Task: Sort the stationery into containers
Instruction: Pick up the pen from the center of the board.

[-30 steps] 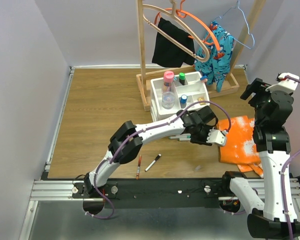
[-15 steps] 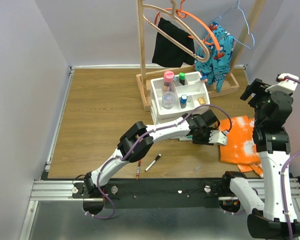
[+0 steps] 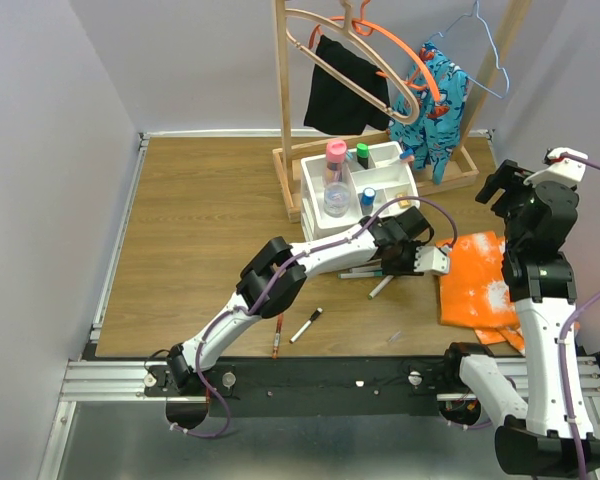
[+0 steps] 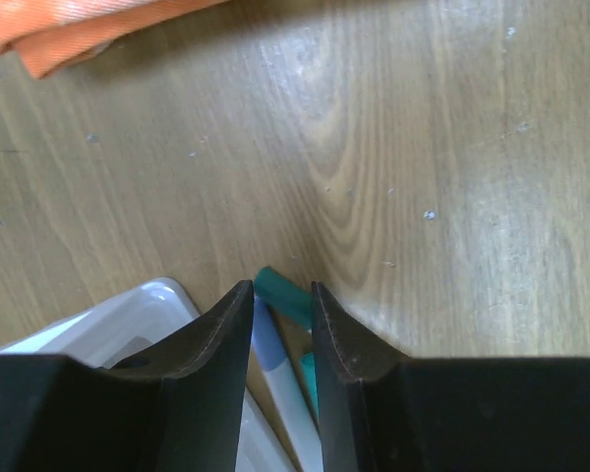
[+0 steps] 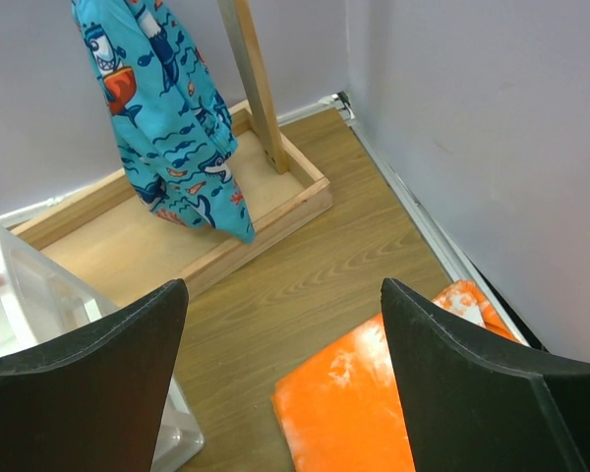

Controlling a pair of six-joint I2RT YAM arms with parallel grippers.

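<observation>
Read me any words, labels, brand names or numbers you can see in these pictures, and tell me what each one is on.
No text can be read.
The pink-capped bottle and small blue-capped bottle in the white organiser: labels, if any, are too small to read.
The blue garment: cartoon prints only, no words.
The white pen: no print visible.

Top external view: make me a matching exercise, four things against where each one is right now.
Things:
1. pink-capped bottle
2. orange cloth
3. black garment
4. red pen

Places:
A. hanging on the wooden rack
B. lying on the table near its front edge
C. standing in the organiser's top tray
D. lying on the table's right side

Pairs: 1-C, 2-D, 3-A, 4-B.
</observation>
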